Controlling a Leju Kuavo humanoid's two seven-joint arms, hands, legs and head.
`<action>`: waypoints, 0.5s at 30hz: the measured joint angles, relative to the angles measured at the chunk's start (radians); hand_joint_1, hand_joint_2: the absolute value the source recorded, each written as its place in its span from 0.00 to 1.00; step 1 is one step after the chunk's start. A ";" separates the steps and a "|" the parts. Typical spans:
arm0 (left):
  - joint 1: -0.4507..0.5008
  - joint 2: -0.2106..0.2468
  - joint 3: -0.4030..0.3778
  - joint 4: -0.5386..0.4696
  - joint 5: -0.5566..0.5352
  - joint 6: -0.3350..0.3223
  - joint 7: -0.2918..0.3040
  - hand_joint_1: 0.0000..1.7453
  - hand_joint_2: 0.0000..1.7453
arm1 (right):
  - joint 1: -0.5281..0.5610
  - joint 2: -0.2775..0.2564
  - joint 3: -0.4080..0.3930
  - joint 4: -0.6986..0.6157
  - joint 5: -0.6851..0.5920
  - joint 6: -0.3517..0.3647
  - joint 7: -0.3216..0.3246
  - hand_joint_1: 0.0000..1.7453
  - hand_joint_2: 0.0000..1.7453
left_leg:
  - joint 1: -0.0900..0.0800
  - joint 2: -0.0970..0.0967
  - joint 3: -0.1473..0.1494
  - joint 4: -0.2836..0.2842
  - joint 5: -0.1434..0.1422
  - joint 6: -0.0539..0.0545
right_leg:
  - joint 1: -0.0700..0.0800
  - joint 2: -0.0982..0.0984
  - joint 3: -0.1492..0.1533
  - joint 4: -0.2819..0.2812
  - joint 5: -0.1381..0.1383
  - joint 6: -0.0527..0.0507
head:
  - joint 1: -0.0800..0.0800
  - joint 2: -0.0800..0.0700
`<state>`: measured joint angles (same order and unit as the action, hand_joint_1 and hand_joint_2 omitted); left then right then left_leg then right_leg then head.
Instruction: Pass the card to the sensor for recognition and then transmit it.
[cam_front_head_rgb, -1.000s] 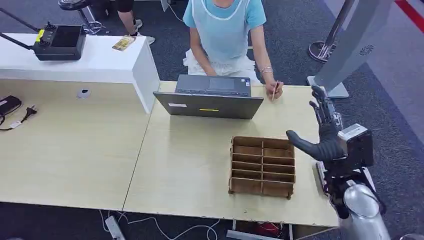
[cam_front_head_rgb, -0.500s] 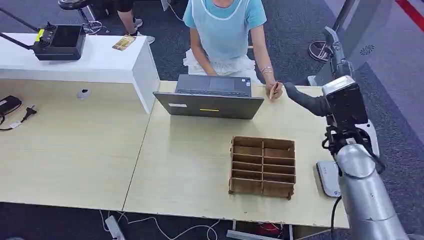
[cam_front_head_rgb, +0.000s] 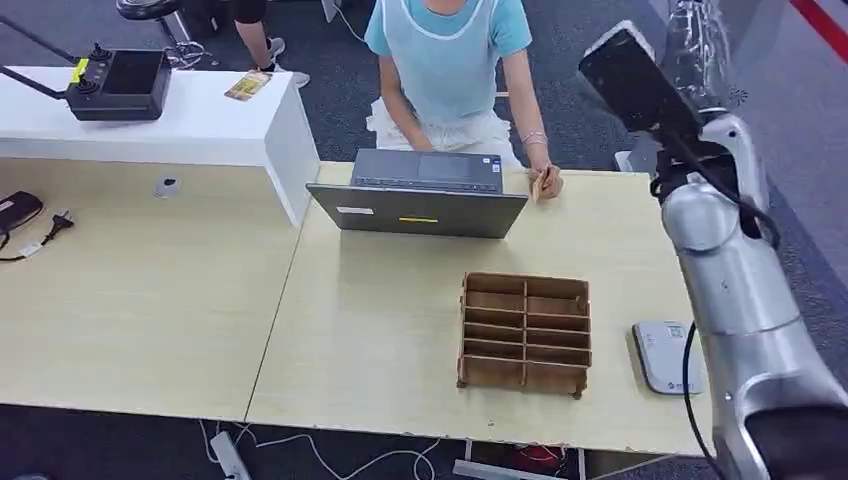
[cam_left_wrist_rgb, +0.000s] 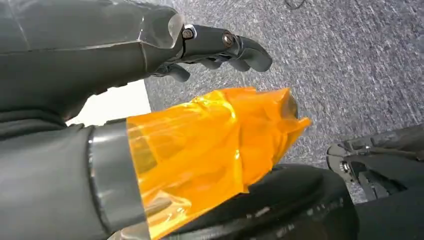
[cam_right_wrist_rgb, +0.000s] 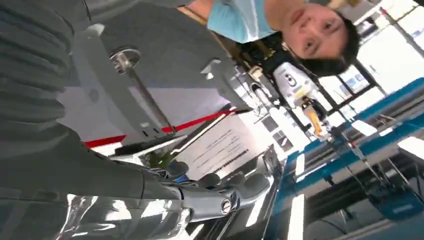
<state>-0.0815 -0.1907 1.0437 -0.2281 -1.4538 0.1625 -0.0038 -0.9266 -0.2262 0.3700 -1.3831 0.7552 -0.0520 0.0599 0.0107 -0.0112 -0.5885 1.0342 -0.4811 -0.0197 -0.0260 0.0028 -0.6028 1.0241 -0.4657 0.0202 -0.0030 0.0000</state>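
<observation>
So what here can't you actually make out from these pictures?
- Right hand: in the head view, cut off by the top edge; right wrist view shows empty fingers, grasp unclear.
- Card: small, partly hidden in the person's hand; print unreadable.
- Left hand: orange film hides the thumb.
- Sensor: markings too small.

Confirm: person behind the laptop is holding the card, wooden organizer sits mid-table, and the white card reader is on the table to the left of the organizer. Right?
Not quite. The card reader lies to the right of the organizer, near the table's right edge, as the head view shows. The rest holds: the person's hand holds the card beside the laptop.
</observation>
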 joint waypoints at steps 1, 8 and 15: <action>-0.002 0.000 -0.004 0.000 0.000 -0.001 0.003 0.00 0.00 | -0.031 0.001 0.012 0.033 0.019 0.015 0.000 0.00 1.00 | 0.000 0.000 0.000 0.000 0.000 0.000 | 0.000 0.000 0.000 0.000 0.000 0.000 | 0.000 0.000; -0.012 -0.009 -0.025 0.000 0.000 -0.007 0.007 0.00 0.00 | -0.187 0.029 0.084 0.272 0.107 0.054 0.017 0.00 1.00 | 0.000 0.000 0.000 0.000 0.000 0.000 | 0.000 0.000 0.000 0.000 0.000 0.000 | 0.000 0.000; -0.012 -0.010 -0.042 0.000 -0.002 -0.007 0.018 0.00 0.00 | -0.237 0.045 0.113 0.433 0.194 0.048 0.046 0.00 1.00 | 0.000 0.000 0.000 0.000 0.000 0.000 | 0.000 0.000 0.000 0.000 0.000 0.000 | 0.000 0.000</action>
<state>-0.0939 -0.2007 1.0021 -0.2281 -1.4553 0.1556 0.0141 -1.1633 -0.1816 0.4834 -0.9505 0.9496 -0.0042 0.1061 0.0107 -0.0117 -0.5885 1.0344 -0.4811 -0.0197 -0.0260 0.0023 -0.6029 1.0241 -0.4657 0.0203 -0.0027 0.0000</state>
